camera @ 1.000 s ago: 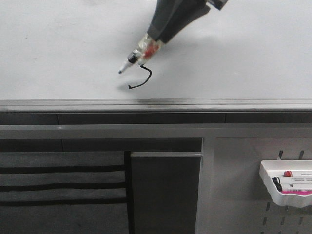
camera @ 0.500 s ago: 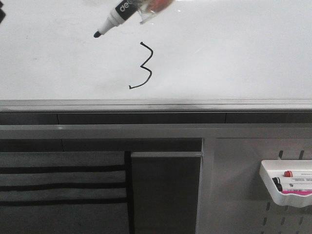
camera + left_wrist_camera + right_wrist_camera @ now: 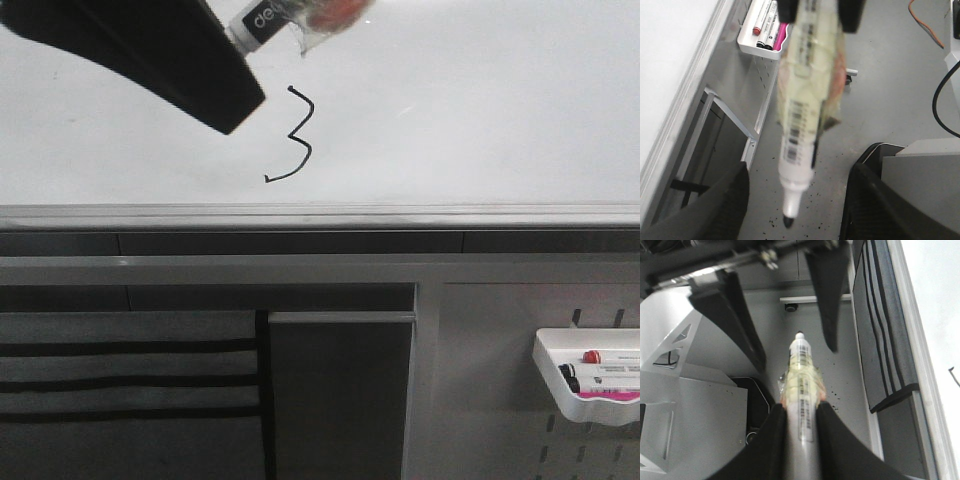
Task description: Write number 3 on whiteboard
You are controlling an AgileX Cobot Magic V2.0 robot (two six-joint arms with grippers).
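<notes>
From where I stand, the left gripper (image 3: 240, 105) reaches in over the far left of the whiteboard (image 3: 480, 110), a dark wedge coming from the upper left; its jaws are spread wide apart, with the tip of the marker (image 3: 262, 22) pointing into the gap between them, as the left wrist view shows, and neither finger touching it; just right of that, the marker's white barrel, wrapped in clear tape, slants down from the top edge, clamped between the jaws of the right gripper (image 3: 800, 412); a little nearer and to the right sits the number 3 (image 3: 293, 136), thin and black, complete with its tail hooking left, just above the grey rail of the board; far to the right, low on the grey panel, a white tray (image 3: 590, 385) holds spare pens. The writing looks done to me; what remains seems a handover, so the left jaws would need to close squarely on the barrel before the right ones let go.
</notes>
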